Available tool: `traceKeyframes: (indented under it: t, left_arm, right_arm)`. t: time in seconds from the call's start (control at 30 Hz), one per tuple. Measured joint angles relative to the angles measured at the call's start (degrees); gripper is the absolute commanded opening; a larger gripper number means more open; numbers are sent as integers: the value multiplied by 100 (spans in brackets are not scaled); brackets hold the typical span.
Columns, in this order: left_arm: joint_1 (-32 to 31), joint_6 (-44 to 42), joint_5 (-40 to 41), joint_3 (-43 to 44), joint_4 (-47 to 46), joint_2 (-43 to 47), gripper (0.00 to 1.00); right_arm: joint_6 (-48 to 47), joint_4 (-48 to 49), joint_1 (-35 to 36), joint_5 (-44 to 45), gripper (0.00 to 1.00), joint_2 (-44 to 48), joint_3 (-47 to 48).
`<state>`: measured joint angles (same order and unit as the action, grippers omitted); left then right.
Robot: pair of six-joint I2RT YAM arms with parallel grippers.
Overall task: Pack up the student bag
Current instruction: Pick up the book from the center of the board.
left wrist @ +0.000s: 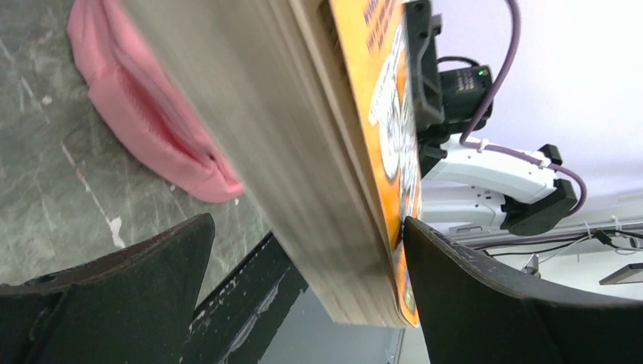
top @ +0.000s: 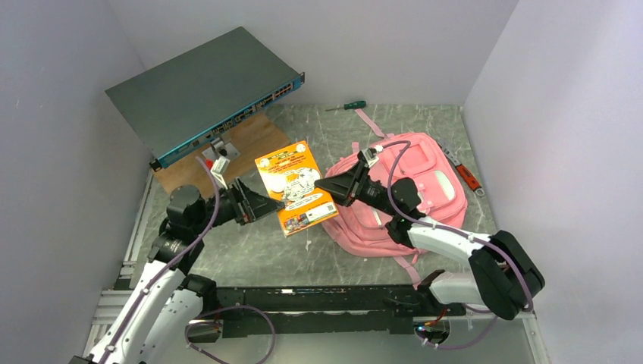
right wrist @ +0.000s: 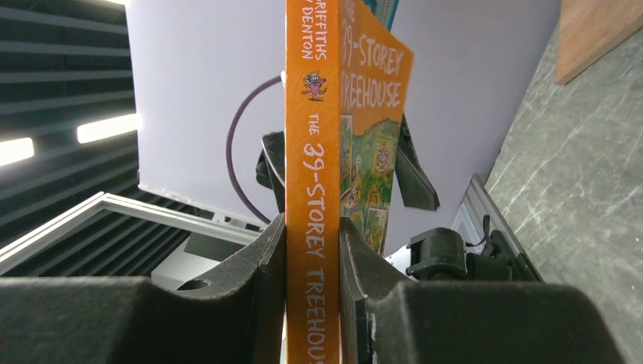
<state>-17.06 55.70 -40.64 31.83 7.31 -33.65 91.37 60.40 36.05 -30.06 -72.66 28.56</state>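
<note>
An orange paperback book (top: 296,186) hangs above the table between both arms. My right gripper (top: 322,184) is shut on its spine (right wrist: 312,189), one finger pressed flat on each side. My left gripper (top: 267,205) is open at the opposite side. The book's page edge (left wrist: 303,152) stands between its spread fingers, close against the right-hand finger (left wrist: 455,280) and well apart from the other. The pink student bag (top: 413,178) lies on the table under my right arm. A corner of the student bag (left wrist: 144,106) also shows in the left wrist view.
A grey network switch (top: 205,91) leans at the back left over a wooden board (top: 227,148). A green-handled screwdriver (top: 347,106) lies at the back. A red-handled tool (top: 466,173) lies right of the bag. Walls close in both sides.
</note>
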Motion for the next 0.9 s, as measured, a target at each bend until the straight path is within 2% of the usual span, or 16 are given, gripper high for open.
traceKeyframes:
  t: [0.2, 0.27, 0.4, 0.6, 0.63, 0.8, 0.83, 0.87, 0.9]
  left_arm:
    - [0, 315, 0, -2, -968, -109, 98]
    - [0, 382, 4, 0, -1091, -116, 92]
    - [0, 654, -7, -11, -1488, -308, 71]
    - [-22, 1012, -46, -136, -2065, -686, 67]
    - [-48, 1019, -44, -136, -2105, -715, 62]
    - [-236, 964, 28, -114, -2081, -769, 21]
    - [-249, 918, 61, -74, -1967, -763, 12]
    - [-258, 833, 94, -11, -1755, -745, 4]
    - [-291, 748, 177, 72, -1488, -715, 0]
  right_arm:
    - [-26, -101, -2, -72, 0, 127, -81]
    - [-15, -94, -2, -70, 0, 127, -101]
    - [17, -74, -26, -55, 0, 127, -101]
    - [4, -85, -31, -50, 0, 127, -101]
    - [-11, -87, -31, -50, 0, 127, -101]
    - [-223, -278, -31, -72, 0, 173, -101]
    - [-328, -407, -31, -76, 7, 212, -98]
    - [-538, -721, -31, -70, 21, 302, -83]
    - [-708, -975, -33, -66, 33, 389, -61]
